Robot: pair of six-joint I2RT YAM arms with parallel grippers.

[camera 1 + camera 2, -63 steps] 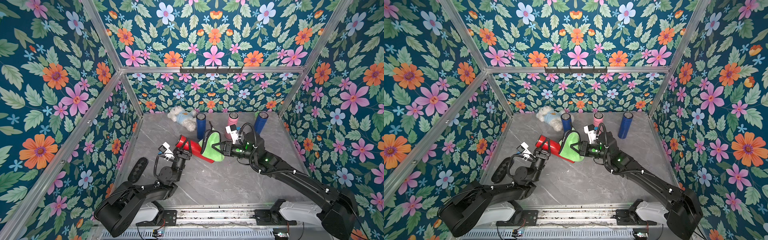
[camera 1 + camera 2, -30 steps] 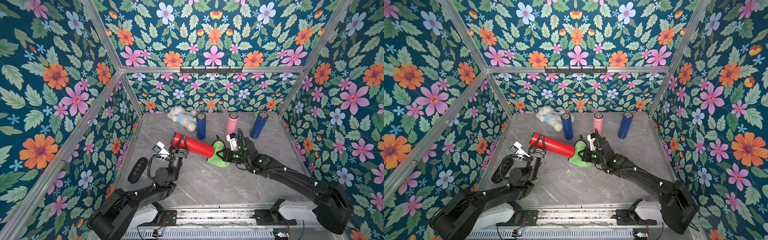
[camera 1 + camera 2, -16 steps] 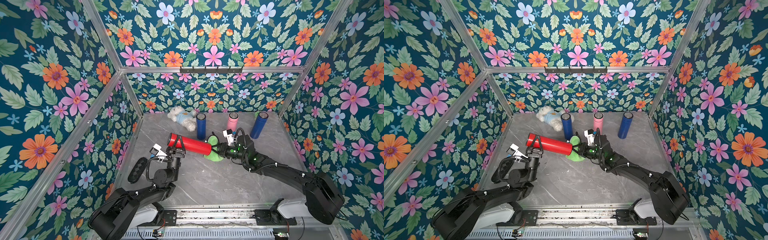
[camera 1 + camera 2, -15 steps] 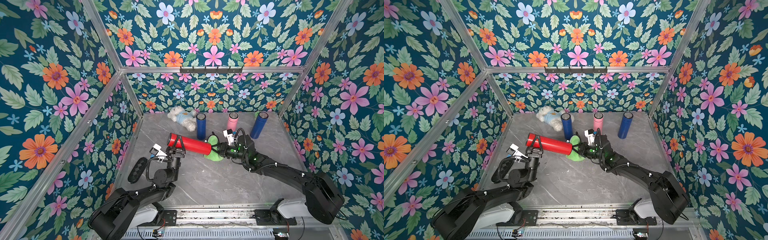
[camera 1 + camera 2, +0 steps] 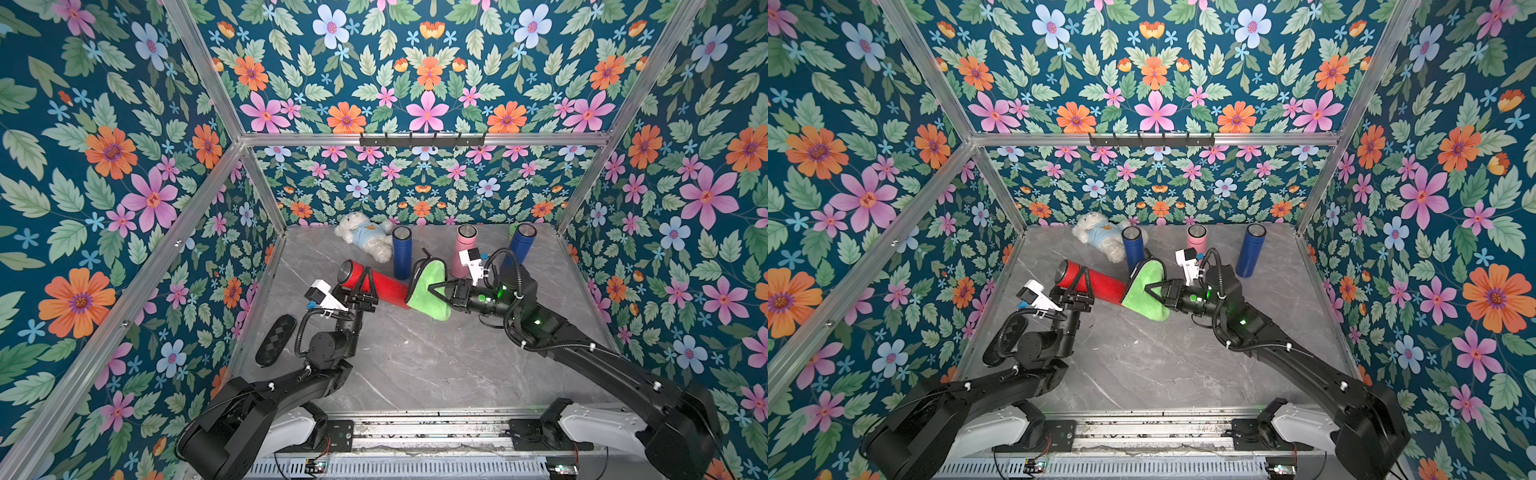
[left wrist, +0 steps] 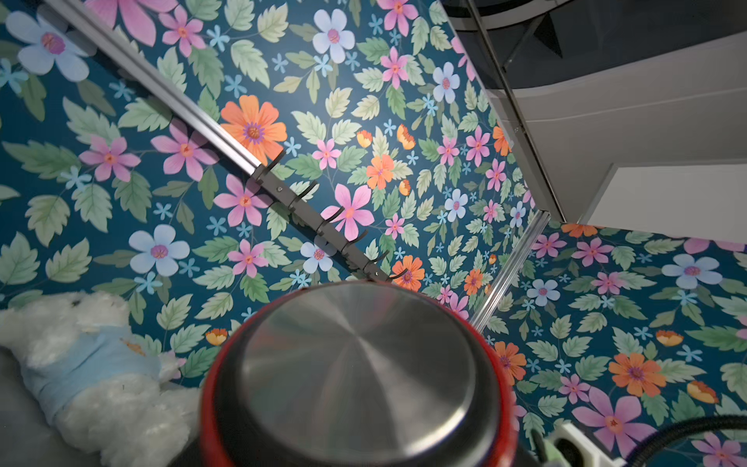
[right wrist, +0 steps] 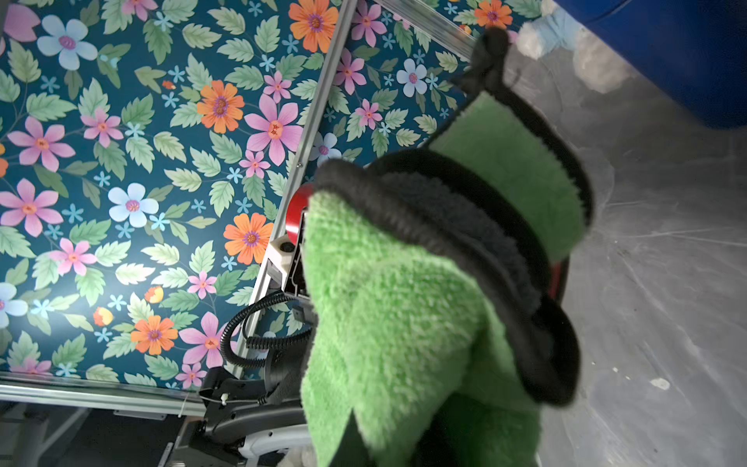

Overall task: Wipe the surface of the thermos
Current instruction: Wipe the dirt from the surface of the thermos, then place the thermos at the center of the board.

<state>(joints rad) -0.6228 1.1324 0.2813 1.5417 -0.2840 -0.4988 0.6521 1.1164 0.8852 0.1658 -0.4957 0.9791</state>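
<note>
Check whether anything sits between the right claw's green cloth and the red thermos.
Nothing visible does. The green cloth, pinched in the right claw, already lies draped over one end of the red thermos, which the left claw clamps near its other end. The nearest blue thermos stands behind, not between.

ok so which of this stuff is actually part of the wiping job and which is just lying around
In the job: red thermos, held in the left pincer; green cloth, clamped in the right pincer, draped over that thermos's end.
Lying about: plush bear; blue thermos by the bear; pink thermos; blue thermos at the right; black oval pad.
</note>
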